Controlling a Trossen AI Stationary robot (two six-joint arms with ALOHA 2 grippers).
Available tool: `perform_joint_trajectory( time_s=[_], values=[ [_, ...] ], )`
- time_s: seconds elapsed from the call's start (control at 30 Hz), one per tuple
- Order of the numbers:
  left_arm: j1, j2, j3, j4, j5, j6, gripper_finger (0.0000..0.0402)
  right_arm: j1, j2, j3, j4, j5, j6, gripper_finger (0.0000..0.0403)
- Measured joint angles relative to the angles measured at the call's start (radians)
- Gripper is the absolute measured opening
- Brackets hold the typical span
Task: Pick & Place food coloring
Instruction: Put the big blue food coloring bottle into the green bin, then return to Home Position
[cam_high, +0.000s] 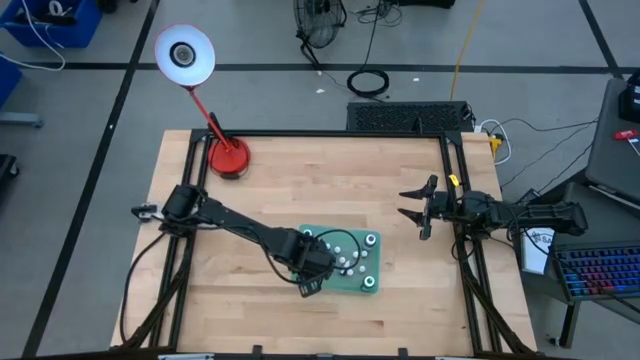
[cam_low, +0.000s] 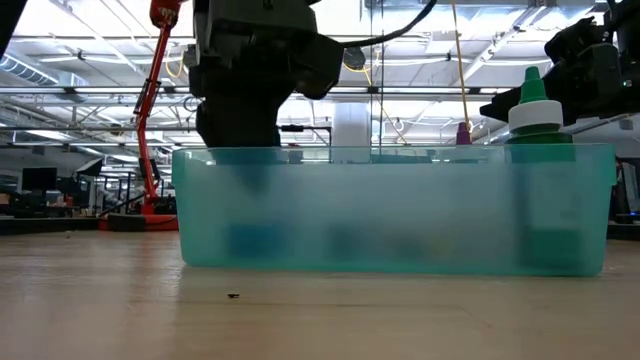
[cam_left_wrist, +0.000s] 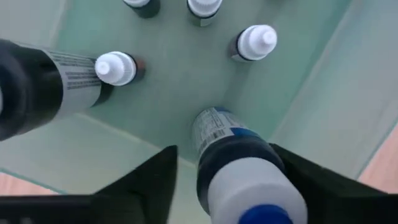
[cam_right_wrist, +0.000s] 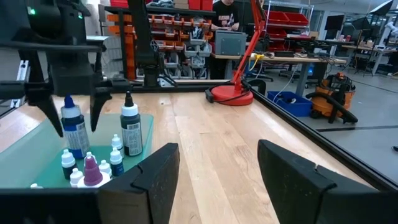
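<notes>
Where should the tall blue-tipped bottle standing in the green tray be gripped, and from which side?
Grip the blue-tipped bottle on its straight body just under the cap, coming from directly above. It stands upright, small bottles crowd its base, and the tray walls block a sideways approach.

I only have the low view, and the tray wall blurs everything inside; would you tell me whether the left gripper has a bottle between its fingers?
Observer: Yes. In the left wrist view the left gripper has its fingers open on either side of a blue-tipped bottle, with a gap showing on one side.
Operator: Is that bottle inside the tray?
Observer: Yes. The right wrist view shows it upright inside the green tray, with small white-capped bottles standing near it.
Operator: And where is the right gripper?
Observer: In the high view the right gripper is off to the tray's right, over the table, with its fingers open and nothing between them.
</notes>
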Motion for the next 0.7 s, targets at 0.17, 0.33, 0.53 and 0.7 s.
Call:
perform_joint_trajectory(
  time_s=[0.17, 0.33, 0.53, 0.7],
  values=[
    [0.009, -0.019, 0.000, 0.009, 0.006, 0.002, 0.0303, 0.000, 0.000, 0.000, 0.000, 0.000, 0.000, 0.0205],
    [0.019, -0.098, 0.000, 0.001, 0.007, 0.024, 0.0343, 0.000, 0.000, 0.000, 0.000, 0.000, 0.000, 0.0205],
    [0.046, -0.317, 0.000, -0.132, 0.032, 0.295, 0.0362, 0.000, 0.000, 0.000, 0.000, 0.000, 0.000, 0.0206],
    [0.063, -0.536, 0.000, -0.310, 0.028, 0.274, 0.0365, 0.000, 0.000, 0.000, 0.000, 0.000, 0.000, 0.0204]
  ],
)
